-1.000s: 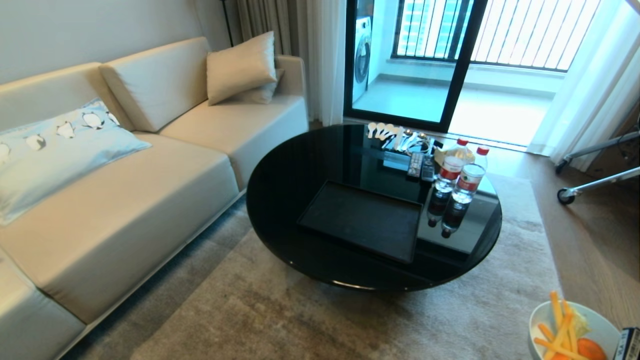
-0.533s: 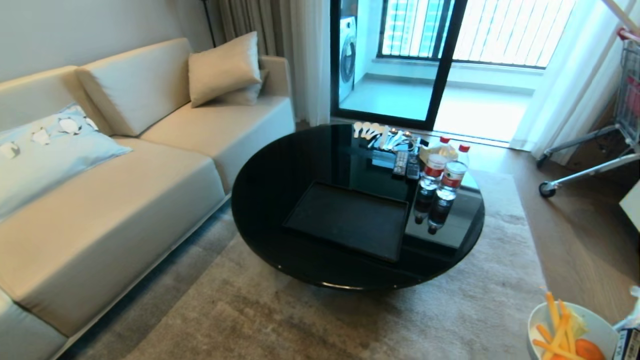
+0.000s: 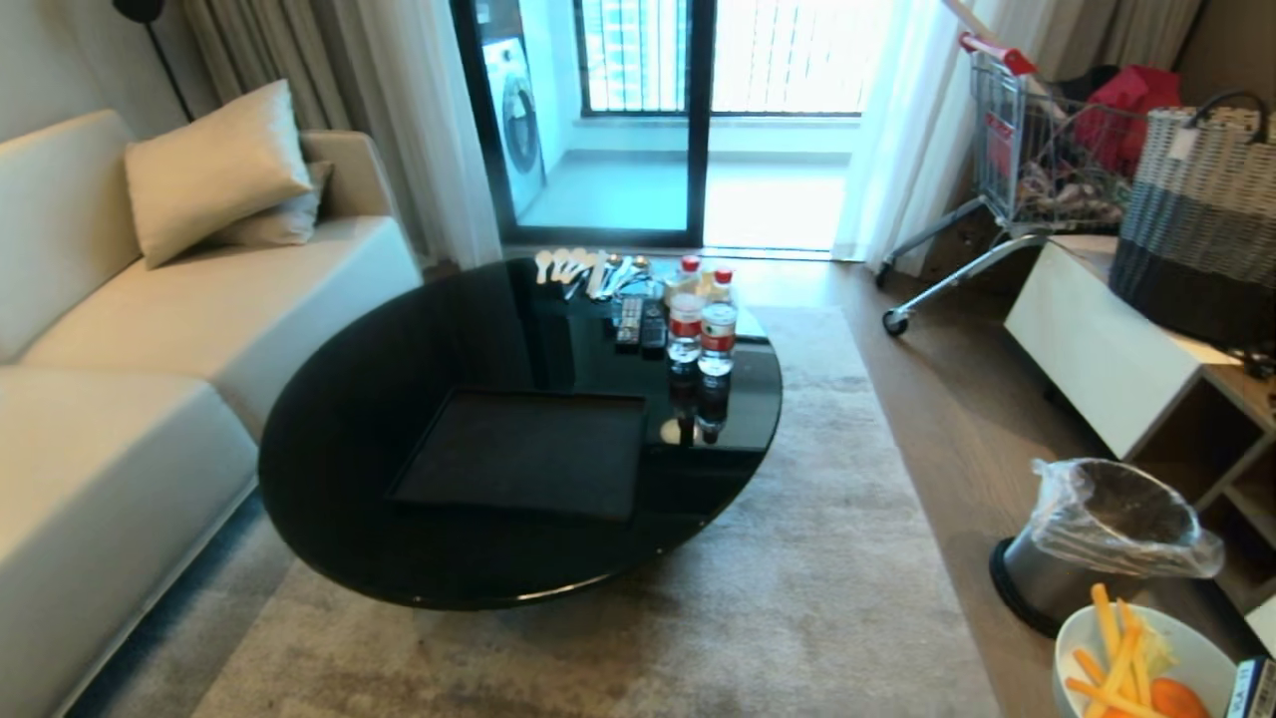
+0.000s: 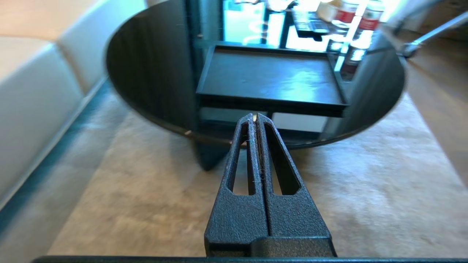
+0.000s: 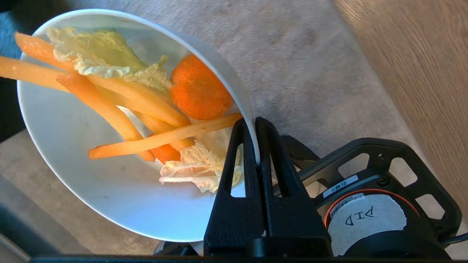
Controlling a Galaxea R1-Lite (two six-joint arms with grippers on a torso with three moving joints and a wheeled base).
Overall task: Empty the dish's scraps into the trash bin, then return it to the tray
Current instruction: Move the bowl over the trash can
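While the right gripper (image 5: 252,126) pinches the rim of the bowl (image 5: 109,197), full of carrot scraps (image 5: 139,106), the bin (image 3: 1107,529) stands on the floor just beyond it. Good practice: carry the bowl level until over the liner, then tip. The tray (image 3: 523,454) waits on the table (image 3: 329,419); the left gripper (image 4: 256,120), fingers together, holds nothing.

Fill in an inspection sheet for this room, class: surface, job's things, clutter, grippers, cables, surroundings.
Surface: round black table on a rug.
Job's things: dish holds scraps; tray bare on the table; trash bin on the floor, lined.
Clutter: bottles, remotes, spoons.
Grippers: right gripper shut on the dish rim; left gripper shut, holding nothing.
Cables: nothing seen.
Surroundings: sofa, shopping cart, woven basket.
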